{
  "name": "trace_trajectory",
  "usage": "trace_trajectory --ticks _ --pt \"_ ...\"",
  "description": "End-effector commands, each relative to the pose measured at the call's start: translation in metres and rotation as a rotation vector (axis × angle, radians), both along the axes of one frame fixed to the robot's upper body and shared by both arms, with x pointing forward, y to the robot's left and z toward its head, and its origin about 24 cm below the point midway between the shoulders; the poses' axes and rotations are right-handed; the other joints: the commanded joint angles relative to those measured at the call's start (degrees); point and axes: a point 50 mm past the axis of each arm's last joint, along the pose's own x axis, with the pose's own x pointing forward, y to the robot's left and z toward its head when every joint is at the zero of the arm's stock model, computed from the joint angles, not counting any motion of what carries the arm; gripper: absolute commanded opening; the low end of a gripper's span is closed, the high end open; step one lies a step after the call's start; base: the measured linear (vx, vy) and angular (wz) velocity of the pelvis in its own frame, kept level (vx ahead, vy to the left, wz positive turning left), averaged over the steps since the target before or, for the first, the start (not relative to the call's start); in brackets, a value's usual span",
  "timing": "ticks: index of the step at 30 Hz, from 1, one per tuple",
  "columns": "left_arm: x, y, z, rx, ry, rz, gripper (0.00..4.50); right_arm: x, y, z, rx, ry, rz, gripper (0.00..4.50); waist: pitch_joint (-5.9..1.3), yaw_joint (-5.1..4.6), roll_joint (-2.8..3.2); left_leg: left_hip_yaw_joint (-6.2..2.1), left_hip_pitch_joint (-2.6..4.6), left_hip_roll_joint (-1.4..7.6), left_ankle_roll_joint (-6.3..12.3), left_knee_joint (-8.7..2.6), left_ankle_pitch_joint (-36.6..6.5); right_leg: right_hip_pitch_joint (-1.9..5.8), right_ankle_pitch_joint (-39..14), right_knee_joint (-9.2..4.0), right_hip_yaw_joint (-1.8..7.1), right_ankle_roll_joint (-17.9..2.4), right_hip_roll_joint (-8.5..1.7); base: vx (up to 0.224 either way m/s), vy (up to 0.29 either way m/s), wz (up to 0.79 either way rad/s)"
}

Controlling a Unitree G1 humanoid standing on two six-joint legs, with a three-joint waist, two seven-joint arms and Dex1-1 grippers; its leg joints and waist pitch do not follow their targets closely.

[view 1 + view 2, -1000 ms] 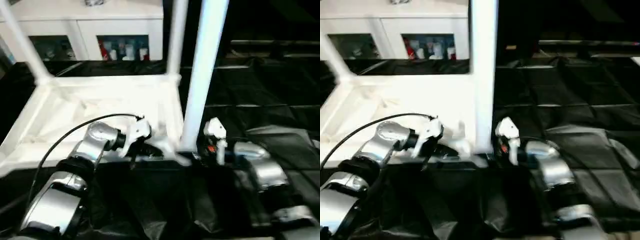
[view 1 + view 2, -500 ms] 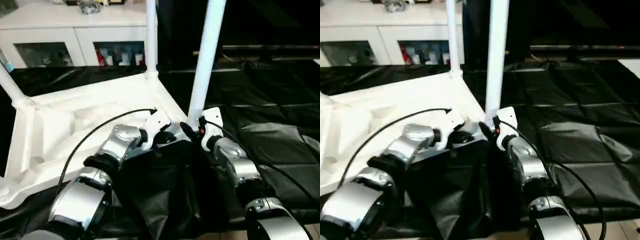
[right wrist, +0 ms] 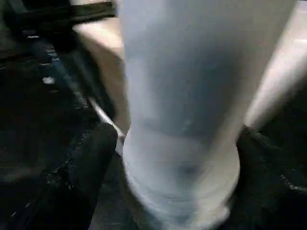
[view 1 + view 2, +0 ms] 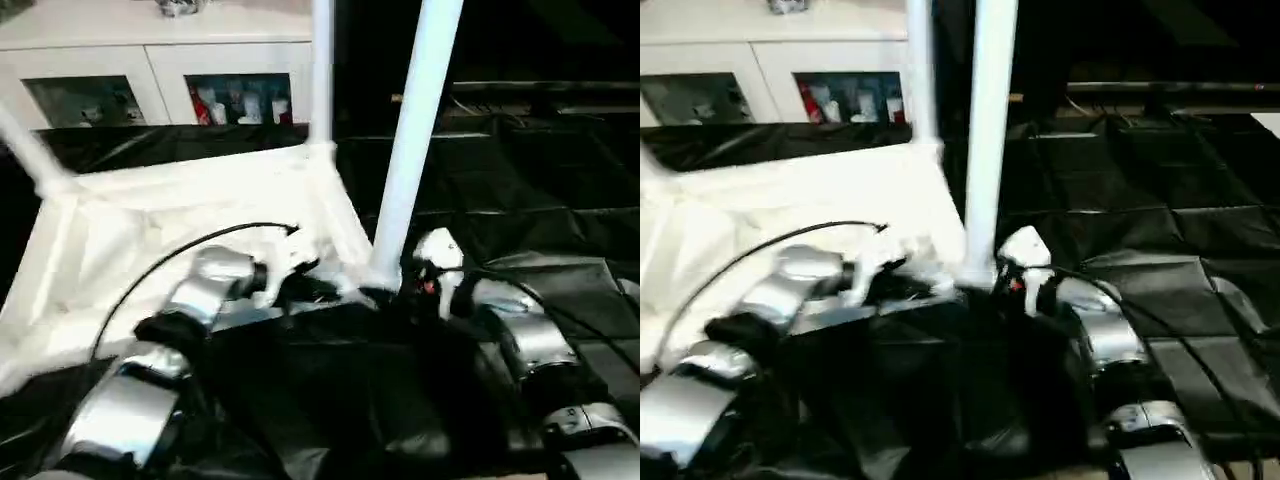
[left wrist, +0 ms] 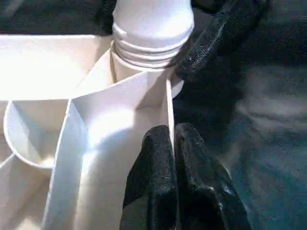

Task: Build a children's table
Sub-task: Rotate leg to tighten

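Observation:
The children's table [image 4: 180,220] lies upside down on the black sheet, its rimmed white underside facing up. Three white legs stand up from it; the near right leg [image 4: 412,150] rises between my arms. My left gripper [image 5: 171,136] is shut on the thin rim wall [image 5: 169,103] right beside that leg's threaded base [image 5: 151,33]. My right gripper [image 3: 180,143] is open, with one black finger [image 3: 91,158] on each side of the leg's base [image 3: 184,177]; a narrow gap shows beside one finger. In the head views both grippers meet at the near right corner [image 4: 365,285].
A white cabinet [image 4: 160,80] with glass doors stands behind the table. The wrinkled black sheet [image 4: 560,200] spreads to the right and toward me. A black cable [image 4: 180,250] arcs over my left forearm.
The head views have shifted and tilted, so the camera moved. Both grippers stay at the near right corner, the left on the rim and the right at the leg's base.

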Motion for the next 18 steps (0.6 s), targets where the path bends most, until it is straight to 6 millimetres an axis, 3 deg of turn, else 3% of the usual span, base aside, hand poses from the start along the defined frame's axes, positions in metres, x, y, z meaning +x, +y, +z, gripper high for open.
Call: trace_trajectory --ticks 1,8,9,14,15,18 --pt "-0.010 0.000 -0.007 -0.007 0.072 -0.086 0.00 -0.002 0.001 0.002 0.005 0.016 0.051 3.79 -3.70 0.16 -0.93 -2.16 1.58 4.29 6.11 -3.75 -8.02 1.64 -0.42 -2.76 2.30 -16.91 -3.77 0.000 0.000 0.00" --pt "-0.014 0.006 -0.005 -0.010 0.094 -0.126 0.00 -0.006 0.001 0.002 0.013 0.038 0.110 3.79 -3.56 -0.06 -0.93 -2.14 1.47 4.26 4.88 -3.96 -9.45 1.65 -0.61 -2.58 2.17 -16.98 -3.70 0.000 0.000 0.00" --pt "-0.014 0.008 -0.005 -0.009 0.094 -0.128 0.00 -0.007 0.001 0.001 0.014 0.047 0.118 3.55 -3.56 -0.02 -0.91 -2.14 1.51 4.25 4.93 -3.95 -9.53 1.64 -0.83 -2.63 2.18 -16.93 -3.74 0.000 0.000 0.00" --pt "-0.014 0.010 -0.005 -0.005 0.092 -0.122 0.00 -0.009 0.003 -0.001 0.028 0.056 0.126 3.36 -3.58 0.08 -0.86 -2.15 1.57 4.27 4.30 -3.92 -9.51 1.61 -1.90 -2.71 2.25 -16.55 -3.85 0.000 0.000 0.00" --pt "-0.014 0.010 -0.005 -0.005 0.093 -0.122 0.00 -0.010 0.004 -0.002 0.033 0.059 0.129 3.15 -3.63 0.07 -0.87 -2.15 1.58 4.28 4.39 -3.90 -9.10 1.60 -1.20 -2.60 2.21 -16.61 -3.74 0.000 0.000 0.00" --pt "-0.014 0.010 -0.005 -0.009 0.089 -0.110 0.00 -0.012 0.006 -0.003 0.047 0.067 0.131 3.07 -3.64 0.09 -0.87 -2.16 1.49 4.26 4.81 -3.85 -8.72 1.66 -0.46 -2.54 2.19 -16.72 -3.77 0.000 0.000 0.00"
